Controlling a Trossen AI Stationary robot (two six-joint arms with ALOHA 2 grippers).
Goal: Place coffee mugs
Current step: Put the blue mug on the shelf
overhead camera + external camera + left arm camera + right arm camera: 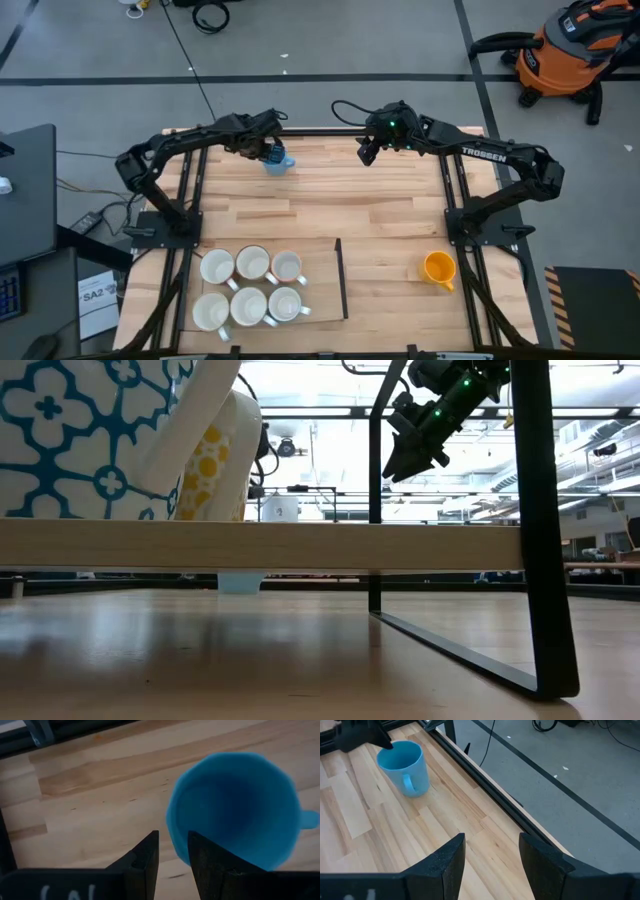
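A blue mug (277, 163) stands upright on the wooden table (380, 215) near its far edge; it also shows in the right wrist view (405, 765). My left gripper (268, 152) is part open at the mug's rim (172, 851). My right gripper (366, 152) is open and empty, above the table's far edge to the right of the blue mug; its fingers (447, 862) stand wide apart. An orange-yellow mug (438, 268) stands at the near right. Several white mugs (250, 290) stand on a tray (325, 285) at the near left. My left gripper is coming down over the blue mug's rim (175, 847) on the side away from the handle (309, 818), not yet gripping it. The fingers come from above, slanting in from the table's left. The mug stays upright with its base on the table (412, 792).
The tray has a dark upright frame (545, 530) along its right side. In the low view, patterned mugs (90, 440) stand close to the camera. Bare tabletop (380, 190) lies between the arms. An orange shop vacuum (575, 50) stands on the floor beyond the table.
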